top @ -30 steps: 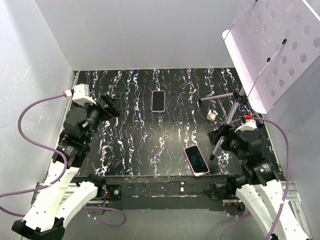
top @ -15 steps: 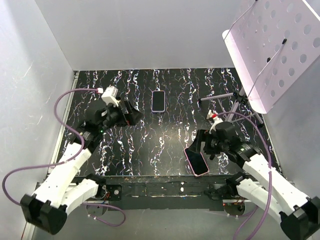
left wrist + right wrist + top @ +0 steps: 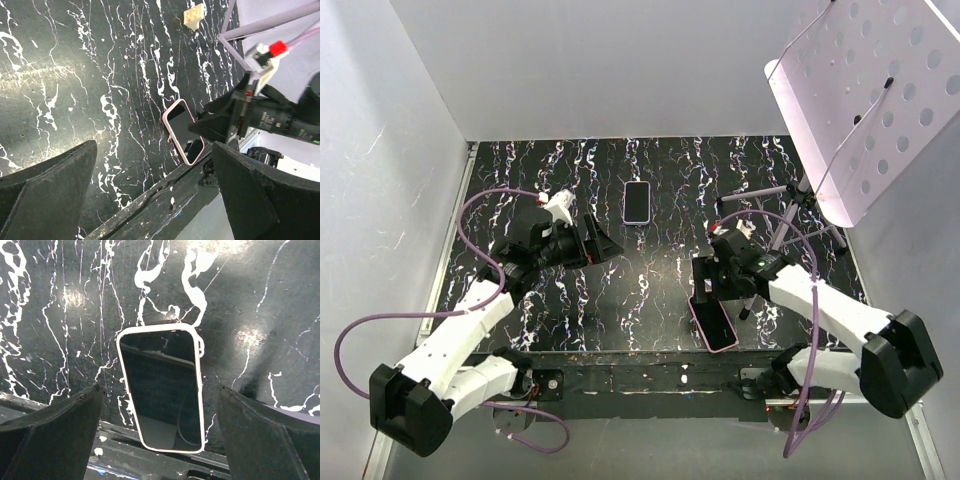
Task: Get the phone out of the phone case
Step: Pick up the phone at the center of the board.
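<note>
Pale pink phone case (image 3: 157,328), black phone (image 3: 162,390), black table (image 3: 650,275) with white marbling.

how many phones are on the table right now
2. The far phone lies at the back middle of the table. The near phone, pink-rimmed, lies by the front edge, right of centre. The arms cover some table, so more could be hidden.

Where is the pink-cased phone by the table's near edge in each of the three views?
Top external: the phone lies lower right of centre.
Left wrist: just right of centre.
Right wrist: in the centre.
Shared landmark: the table's near edge, right beside the phone.
</note>
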`<state>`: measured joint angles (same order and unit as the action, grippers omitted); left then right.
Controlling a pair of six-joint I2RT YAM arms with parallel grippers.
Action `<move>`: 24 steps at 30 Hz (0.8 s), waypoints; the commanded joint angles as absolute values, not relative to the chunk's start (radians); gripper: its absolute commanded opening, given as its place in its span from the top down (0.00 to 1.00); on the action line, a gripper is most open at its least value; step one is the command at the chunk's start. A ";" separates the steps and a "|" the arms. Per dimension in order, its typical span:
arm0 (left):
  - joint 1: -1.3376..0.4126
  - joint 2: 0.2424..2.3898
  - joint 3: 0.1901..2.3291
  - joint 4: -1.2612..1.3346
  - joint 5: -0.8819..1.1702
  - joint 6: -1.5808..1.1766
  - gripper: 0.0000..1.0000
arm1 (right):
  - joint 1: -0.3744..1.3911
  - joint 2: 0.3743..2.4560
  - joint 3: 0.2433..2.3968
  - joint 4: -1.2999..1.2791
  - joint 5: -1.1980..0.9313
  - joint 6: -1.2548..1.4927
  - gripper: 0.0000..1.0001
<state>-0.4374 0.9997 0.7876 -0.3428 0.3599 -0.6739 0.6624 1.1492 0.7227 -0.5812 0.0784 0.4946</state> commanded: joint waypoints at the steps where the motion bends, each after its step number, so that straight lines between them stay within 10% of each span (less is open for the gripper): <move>1: -0.445 0.922 0.769 -0.342 0.362 -0.689 0.00 | 0.672 1.230 0.781 -0.614 0.054 0.420 0.03; 19: -0.451 0.903 0.739 -0.357 0.357 -0.704 0.00 | 0.782 1.632 0.931 -0.727 0.123 0.416 0.04; 24: -0.451 0.907 0.738 -0.357 0.370 -0.707 0.00 | 0.808 1.677 0.923 -0.671 0.143 0.448 0.22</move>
<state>-0.4435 0.9146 0.7452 -0.3466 0.3573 -0.7086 0.7902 1.6318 0.9405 -0.7338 0.0937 0.4072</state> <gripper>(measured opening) 0.992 0.873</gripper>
